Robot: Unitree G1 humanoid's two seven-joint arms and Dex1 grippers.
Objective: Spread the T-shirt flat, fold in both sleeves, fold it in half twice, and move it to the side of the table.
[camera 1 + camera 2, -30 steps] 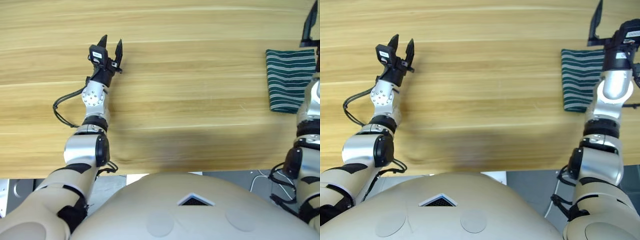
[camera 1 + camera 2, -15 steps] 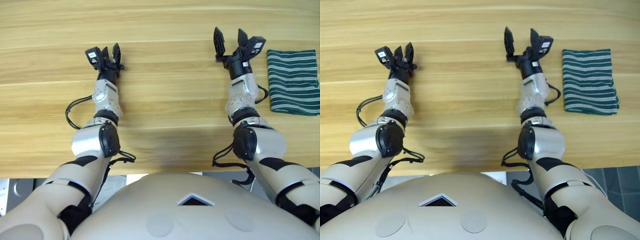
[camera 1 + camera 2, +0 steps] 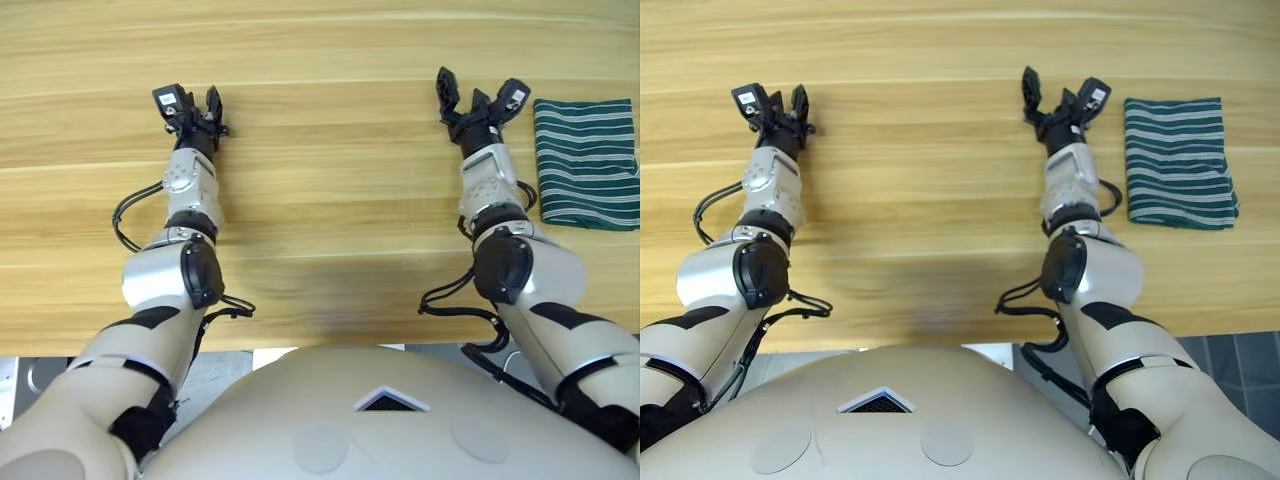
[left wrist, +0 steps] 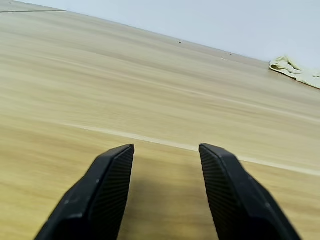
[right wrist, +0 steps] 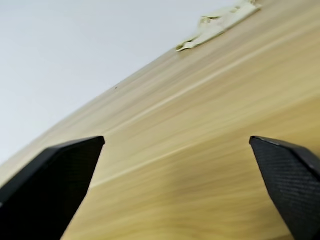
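Left eye view sorts out the T-shirt (image 3: 585, 160) for you: it's folded into a neat rectangle at the right side of the table (image 3: 330, 200). Its long axis runs away from you toward the far edge, and the stripes go crosswise.

Changes from a second ago, left to right:
- Your left gripper (image 3: 200, 102) has drifted a little to the left. Its fingers are as far apart as before, so there's still a gap and nothing in it.
- Your right arm is the big one. It was stretched out over the shirt at the right edge, and now it's pulled in.
- That puts the right gripper (image 3: 462, 92) just left of the shirt, not touching it, spread wide and empty.
- The shirt hasn't budged.

Textures: in the left wrist view the fingers (image 4: 105, 190) are black with finely ribbed pads and squared-off tips. The table is light wood, long grain, with pale seams between the planks. The shirt is dark green with thin white stripes, soft-looking at the folded edges. Way at the back there's a pale crumpled scrap (image 4: 295, 67) lying near a plain white wall (image 5: 75, 45).
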